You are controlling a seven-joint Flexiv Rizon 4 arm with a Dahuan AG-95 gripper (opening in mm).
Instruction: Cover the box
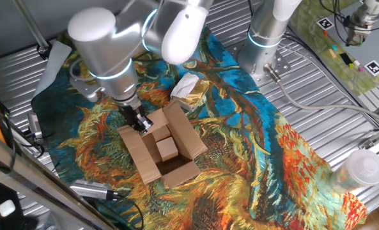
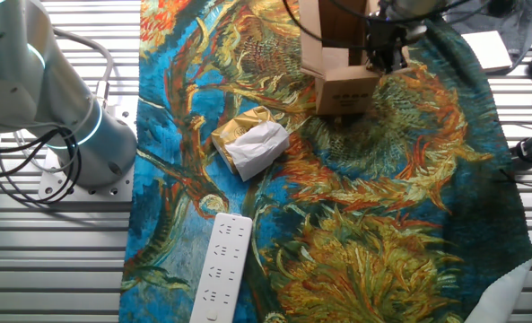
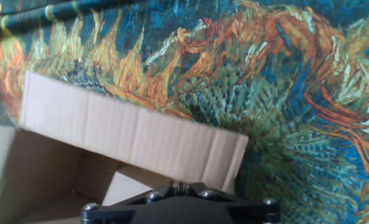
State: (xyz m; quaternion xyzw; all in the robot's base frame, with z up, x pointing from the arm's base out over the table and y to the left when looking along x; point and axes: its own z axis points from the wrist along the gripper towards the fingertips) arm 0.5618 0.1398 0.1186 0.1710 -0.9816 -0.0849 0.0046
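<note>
So the box is sitting open on the painted cloth that covers the table, roughly middle of the scene in one fixed view, with the gripper right at its 10 o'clock corner. All the flaps look folded outward and there's a smaller cardboard block down inside. Crumpled wrapper lies near, around 1 o'clock from the box.

Handling-wise I'd guess this thing is super light. It's thin corrugated card, stiff along the flutes but it'll crease at the hinge lines easily. It'll probably skid on the cloth if you shove a flap sideways, since there's barely any weight to anchor it. Not fragile exactly, but it would crush under a hard squeeze.

Best spot to work a flap is its free edge near the middle, swinging it up and over instead of pinching the wall.

The fingers are closed; the hand view shows the mount, with a flap just above it.
</note>
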